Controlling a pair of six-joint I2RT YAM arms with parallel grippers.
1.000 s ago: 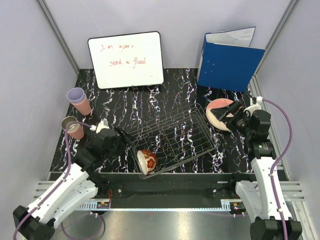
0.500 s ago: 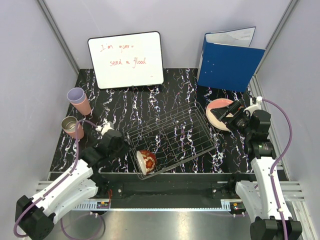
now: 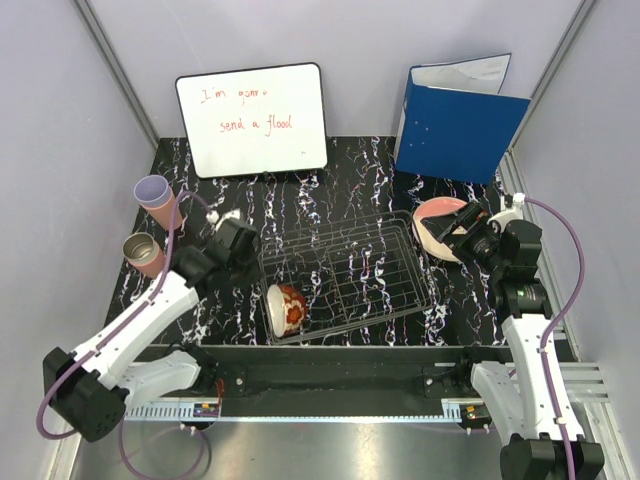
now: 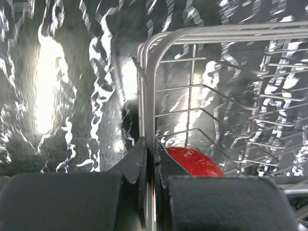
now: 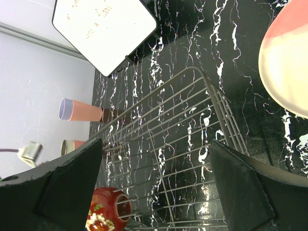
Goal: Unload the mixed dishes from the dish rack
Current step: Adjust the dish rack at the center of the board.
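Silver-grey wire makes up the low dish rack (image 3: 350, 270), which sits in the middle of the black table with white marble streaks (image 3: 360, 190). My left gripper (image 4: 150, 150) is squeezed tight on the rack's left rim. The thin wire runs right between my two fingers (image 4: 137, 166). Just inside that rim, in the near left corner, the small round cream-and-brown bowl (image 3: 285, 308) lies on its side.

My right gripper (image 3: 468, 235) is spread wide and holds nothing. It hangs over the round cream-pink plate (image 3: 435, 222). The plate lies on the table just beside the rack's far right corner.

The rack's near side is close to the table's near edge, so there is little room there. Behind the rack there is open table, up to the white board with red writing (image 3: 252, 118) and the blue folder (image 3: 455, 120) standing at the back.

On my left, a pink tumbler with a lavender rim (image 3: 157, 198) stands near the grey wall. A second pink tumbler (image 3: 145, 254) stands near it, closer to me. Both are apart from the rack, and my left arm reaches in past them.
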